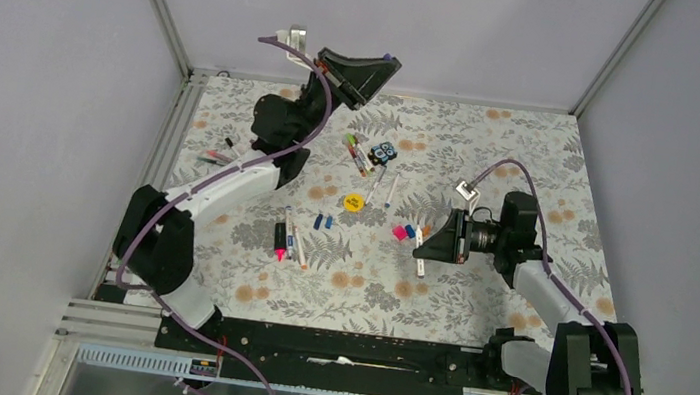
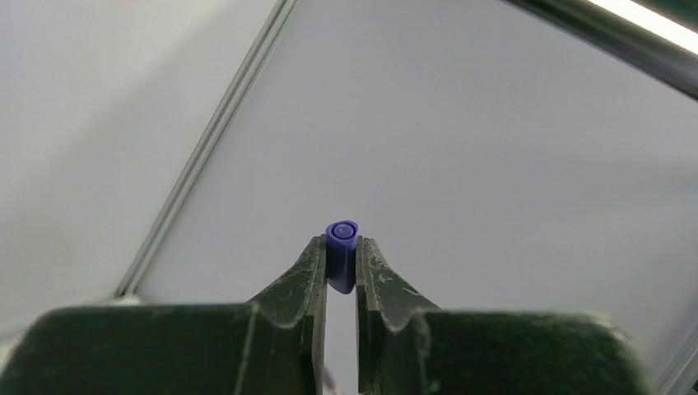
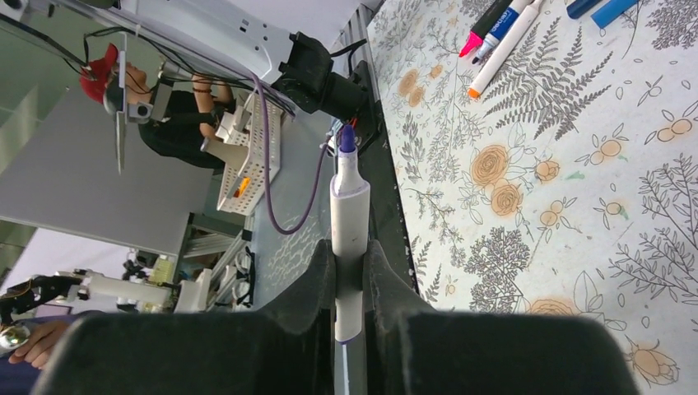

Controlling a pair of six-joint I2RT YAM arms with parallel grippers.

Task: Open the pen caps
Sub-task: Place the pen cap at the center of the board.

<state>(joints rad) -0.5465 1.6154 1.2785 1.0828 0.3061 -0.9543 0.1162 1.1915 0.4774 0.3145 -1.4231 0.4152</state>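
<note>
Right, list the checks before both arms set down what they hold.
1. The cap is off the pen: ok, purple tip bare.
2. The left gripper shut on cap: ok.
3. The right gripper shut on pen: ok.
4. Arms apart: ok, left high at the back, right low mid-table.
5. The table under pen free: cannot tell, loose caps lie close.
</note>
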